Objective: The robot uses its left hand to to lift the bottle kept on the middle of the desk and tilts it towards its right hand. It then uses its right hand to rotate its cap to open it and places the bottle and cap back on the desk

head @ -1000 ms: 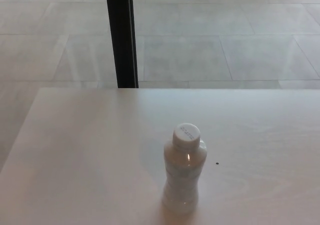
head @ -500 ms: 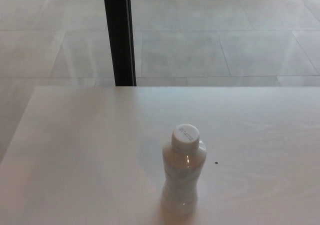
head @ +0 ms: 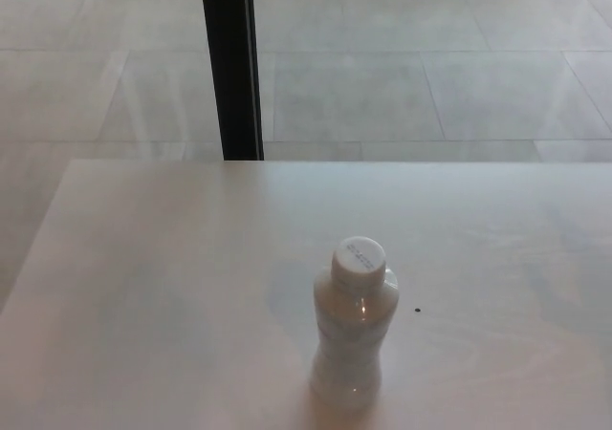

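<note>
Bottle (head: 354, 339), small and pale, stands upright near the front edge of a light bench (head: 143, 287), a little right of the middle. Its white cap (head: 360, 261) is on, with a small printed label on top. The bottle narrows at the waist and widens again at the base, and its long axis runs straight up.

Going left to right: the left part of the bench is bare. Behind its far edge a black post (head: 230, 65) rises in front of a grey tiled floor (head: 430, 76). Then comes the bottle, and just right of it a tiny dark speck (head: 419, 310) lies on the bench, apart from the bottle.

Neither hand of the robot shows, so whether their fingers are apart or together cannot be told, nor which hand is nearer. Judging by the task, nothing has begun: the left hand should enter from the left side and close on the bottle's waist, with the cap left free for the right hand.
</note>
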Robot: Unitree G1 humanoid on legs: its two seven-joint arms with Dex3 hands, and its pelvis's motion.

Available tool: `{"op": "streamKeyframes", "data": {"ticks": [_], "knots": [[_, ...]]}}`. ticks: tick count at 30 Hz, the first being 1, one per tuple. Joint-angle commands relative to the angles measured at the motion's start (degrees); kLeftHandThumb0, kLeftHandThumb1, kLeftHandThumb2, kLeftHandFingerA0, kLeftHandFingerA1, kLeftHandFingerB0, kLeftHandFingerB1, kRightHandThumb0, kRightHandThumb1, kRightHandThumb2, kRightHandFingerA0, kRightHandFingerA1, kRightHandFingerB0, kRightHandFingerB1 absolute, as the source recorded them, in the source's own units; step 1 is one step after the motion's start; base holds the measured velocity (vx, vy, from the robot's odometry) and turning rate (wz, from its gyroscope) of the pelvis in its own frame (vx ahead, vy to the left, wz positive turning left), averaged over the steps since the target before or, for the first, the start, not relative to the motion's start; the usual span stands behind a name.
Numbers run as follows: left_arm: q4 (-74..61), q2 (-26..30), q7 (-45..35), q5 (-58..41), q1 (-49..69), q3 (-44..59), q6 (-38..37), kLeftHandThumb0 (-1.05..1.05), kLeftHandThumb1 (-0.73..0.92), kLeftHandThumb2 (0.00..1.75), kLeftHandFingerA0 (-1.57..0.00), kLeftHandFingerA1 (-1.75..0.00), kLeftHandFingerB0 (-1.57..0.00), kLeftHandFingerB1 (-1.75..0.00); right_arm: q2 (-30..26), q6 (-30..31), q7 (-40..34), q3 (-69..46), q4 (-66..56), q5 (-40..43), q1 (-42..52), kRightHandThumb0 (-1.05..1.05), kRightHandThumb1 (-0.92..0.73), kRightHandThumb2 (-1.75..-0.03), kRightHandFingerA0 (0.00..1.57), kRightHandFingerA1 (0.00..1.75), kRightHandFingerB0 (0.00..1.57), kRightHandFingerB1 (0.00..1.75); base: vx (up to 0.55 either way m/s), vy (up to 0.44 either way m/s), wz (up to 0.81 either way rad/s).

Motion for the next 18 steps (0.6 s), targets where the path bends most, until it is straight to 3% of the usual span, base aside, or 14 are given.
{"op": "streamKeyframes", "data": {"ticks": [1,8,9,10,13,14,15,16,17,18], "knots": [[-16.18,-6.31,9.65,3.9,-0.96,-14.14,13.38,-0.39,0.49,1.07,-0.02,-0.53,0.0,-0.5,4.03,9.1,-3.0,9.37,-9.82,-2.54,-1.34,-0.76,-0.8,-0.64,0.27,0.42,0.16,0.27,0.0,0.0,0.0],[-15.87,-9.46,11.05,6.57,-2.2,-22.57,16.95,-0.39,0.49,1.08,-0.04,-0.54,-0.01,-0.51,5.59,12.67,-5.39,11.35,-11.37,-3.04,-1.44,-0.78,-0.79,-0.64,0.31,0.41,0.2,0.29,0.0,0.0,0.0],[-16.09,-9.76,11.49,7.01,-2.34,-23.62,17.57,-0.71,0.78,0.66,-0.1,-0.54,-0.14,-0.42,6.08,12.68,-5.53,11.58,-11.34,-2.86,-1.48,-0.77,-0.78,-0.64,0.32,0.41,0.2,0.29,0.0,0.0,0.0],[-13.45,-10.49,10.7,8.84,-3.12,-26.27,15.92,-0.4,0.5,1.09,-0.04,-0.55,0.0,-0.51,6.01,13.01,-5.09,11.91,-11.54,-2.61,-1.6,-0.74,-0.79,-0.64,0.3,0.41,0.19,0.29,0.0,0.0,0.0],[-13.29,-10.33,11.6,9.27,-3.22,-27.1,15.92,-0.4,0.5,1.09,-0.04,-0.55,0.0,-0.51,6.21,13.63,-5.28,12.17,-12.01,-2.75,-1.82,-0.74,-0.79,-0.64,0.3,0.41,0.19,0.29,0.0,0.0,0.0],[-11.29,-10.46,11.44,10.54,-3.89,-29.11,16.36,-0.74,0.58,1.0,-0.04,-0.53,-0.03,-0.43,6.15,13.81,-5.37,11.98,-12.27,-2.72,-1.8,-0.74,-0.63,-0.98,0.25,0.52,0.11,0.42,0.0,0.0,0.0],[-10.5,-9.9,11.11,11.19,-3.92,-30.04,16.14,-0.81,0.58,1.03,0.0,-0.42,0.0,-0.35,6.27,13.98,-5.55,12.02,-12.55,-2.86,-1.71,-0.74,-0.63,-0.98,0.26,0.52,0.12,0.42,0.0,0.0,0.0],[-10.22,-9.57,11.12,11.37,-3.96,-30.45,16.05,-0.81,0.58,1.03,0.0,-0.42,0.0,-0.35,6.33,14.16,-5.65,12.03,-12.71,-2.92,-1.69,-0.74,-0.63,-0.98,0.26,0.52,0.12,0.42,0.0,0.0,0.0],[-9.66,-7.87,11.13,14.32,-4.07,-32.74,17.18,-0.82,0.76,0.69,0.0,-0.19,0.0,-0.21,6.61,14.84,-6.16,11.86,-13.06,-2.82,-1.66,-0.75,-0.63,-0.98,0.27,0.52,0.12,0.43,0.0,0.0,0.0],[-9.4,-7.54,11.4,15.03,-4.0,-33.27,16.89,-0.84,0.74,0.73,0.0,-0.15,0.0,-0.16,6.63,14.9,-6.09,11.86,-13.09,-2.88,-1.65,-0.74,-0.8,-0.64,0.33,0.41,0.2,0.3,0.0,0.0,0.0]]}}
